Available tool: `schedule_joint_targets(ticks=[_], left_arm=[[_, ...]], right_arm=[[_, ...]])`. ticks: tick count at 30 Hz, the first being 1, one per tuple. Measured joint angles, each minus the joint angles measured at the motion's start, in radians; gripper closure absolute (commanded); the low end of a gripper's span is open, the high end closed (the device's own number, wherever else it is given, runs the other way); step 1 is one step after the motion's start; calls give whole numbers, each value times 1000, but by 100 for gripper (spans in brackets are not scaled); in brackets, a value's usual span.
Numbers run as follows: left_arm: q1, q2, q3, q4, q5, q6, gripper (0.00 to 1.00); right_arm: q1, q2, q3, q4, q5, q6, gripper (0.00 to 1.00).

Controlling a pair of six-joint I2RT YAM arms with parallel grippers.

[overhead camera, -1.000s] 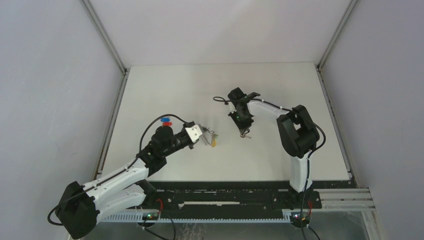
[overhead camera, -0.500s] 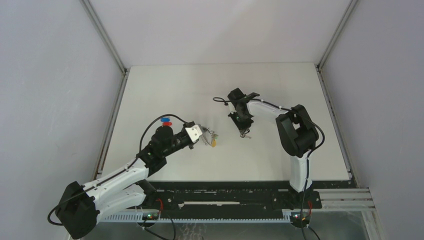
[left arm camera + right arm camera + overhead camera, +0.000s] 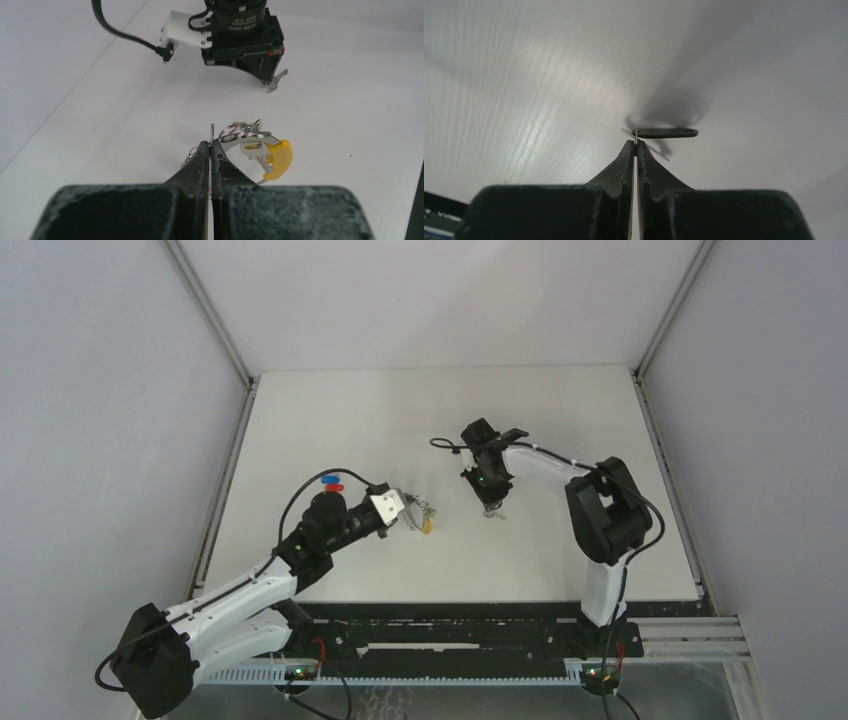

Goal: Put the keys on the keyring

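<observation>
My left gripper (image 3: 403,510) is shut on a thin ring of the keyring (image 3: 425,517), a silver loop with small rings and a yellow strip. In the left wrist view the keyring (image 3: 250,142) sticks out just past the closed fingertips, with the yellow strip (image 3: 278,158) to the right. My right gripper (image 3: 490,506) points down at the table to the right of the keyring, apart from it, and is shut on the small silver key (image 3: 665,133). The key's metal tip (image 3: 276,80) shows under the right gripper in the left wrist view. No green tag shows.
A pair of blue- and red-headed keys (image 3: 331,483) lies on the white table (image 3: 400,410) behind the left arm's wrist. A black cable (image 3: 440,443) loops off the right wrist. Grey walls enclose the table at the left, right and back.
The right arm has shifted a little to the right with the key in its jaws. The left arm and keyring have not moved.
</observation>
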Motion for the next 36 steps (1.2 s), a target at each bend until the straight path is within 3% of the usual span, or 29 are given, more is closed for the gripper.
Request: schedule_joint_targets(ticks=[17,27,36], left_arm=[[0,-61,0,-21,19,29,100],[0,-62,61,-77,99,62,100],[0,-60,66,-93,128,113,100]], right_arm=[[38,-539,-71,-14,-219,-220,100],[82,-629,-74,-9,-418,-378,100],[137,-615,-65,15,-592,-515,100]])
